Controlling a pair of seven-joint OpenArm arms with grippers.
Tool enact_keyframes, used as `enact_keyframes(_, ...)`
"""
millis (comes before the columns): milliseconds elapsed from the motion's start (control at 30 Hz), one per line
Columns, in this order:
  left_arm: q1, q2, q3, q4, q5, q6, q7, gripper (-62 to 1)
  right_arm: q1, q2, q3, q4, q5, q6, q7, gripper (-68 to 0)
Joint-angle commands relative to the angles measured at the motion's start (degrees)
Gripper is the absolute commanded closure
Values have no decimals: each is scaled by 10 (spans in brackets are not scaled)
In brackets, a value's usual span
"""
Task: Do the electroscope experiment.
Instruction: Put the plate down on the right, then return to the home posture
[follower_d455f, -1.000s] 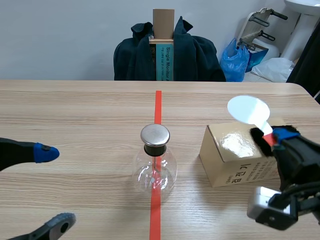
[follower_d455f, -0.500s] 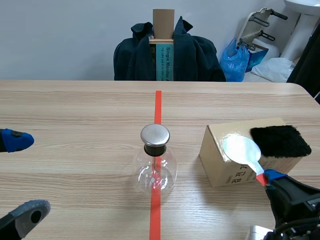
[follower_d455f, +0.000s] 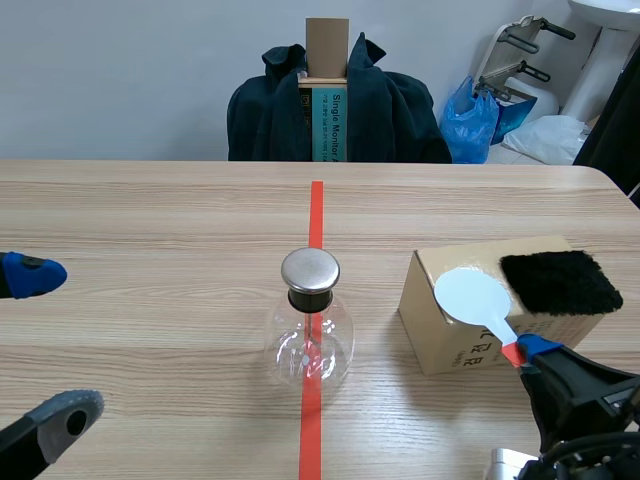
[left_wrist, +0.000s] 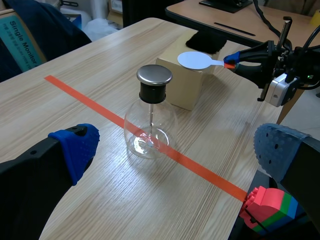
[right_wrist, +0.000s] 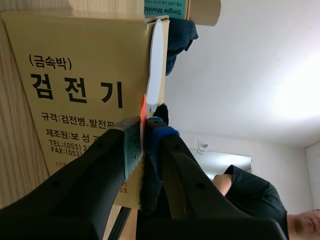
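Flask: the clear glass electroscope flask with a round silver metal cap (follower_d455f: 310, 325) stands upright at frame centre on the orange-red tape line (follower_d455f: 316, 205), with nothing touching it.
Paddle: the white round paddle with a red handle (follower_d455f: 472, 296) sits right of centre, disc leading, I judge so that it can be laid down on the box.
Right gripper (follower_d455f: 532, 352): lower right, my fingers clamped on the red handle.
Box: the tan cardboard box (follower_d455f: 435, 335) is behind the disc, and I cannot tell whether they touch.
Fur: the black fur pad (follower_d455f: 558, 282) lies on the box top.
Left gripper (follower_d455f: 45, 343): far left, spread wide, holding nothing, well apart from the flask.
Room: bare wood shows between box and flask; mind the box's corner.
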Motion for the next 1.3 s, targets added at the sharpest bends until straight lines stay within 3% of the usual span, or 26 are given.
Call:
enact_keyframes(0,-3,3,2,4,-4,1,-8,-623,7,5,0,12,4,-22,0,-46)
enact_keyframes(167,-3,3,1,4,-4,1,-8,-623,7,5,0,12,4,-22,-3,-298)
enact_keyframes(267,-3,3,1,4,-4,1,-8,-623,7,5,0,12,4,-22,-3,-391)
enact_keyframes(500,-3,3,1,4,-4,1,-8,-623,7,5,0,12,7,-33,-12,-522)
enact_keyframes(633,-3,3,1,4,-4,1,-7,-623,2,15,10,12,7,-33,-24,-534)
enact_keyframes(733,-3,3,1,4,-4,1,-7,-623,-13,47,24,14,28,-33,-19,-534)
enact_keyframes(867,-3,3,1,4,-4,1,-6,-623,-34,122,37,19,144,-33,43,-534)
enact_keyframes(967,-3,3,1,4,-4,1,-6,-623,-35,185,37,33,273,-27,91,-534)
enact_keyframes(1100,-3,3,1,4,-4,1,-6,-623,-30,267,37,75,468,58,127,-533)
enact_keyframes(1167,-3,4,1,4,-4,1,-5,-623,-19,296,37,106,556,108,123,-533)
enact_keyframes(1267,-3,6,1,4,-4,1,-4,-623,14,318,37,152,663,163,100,-533)
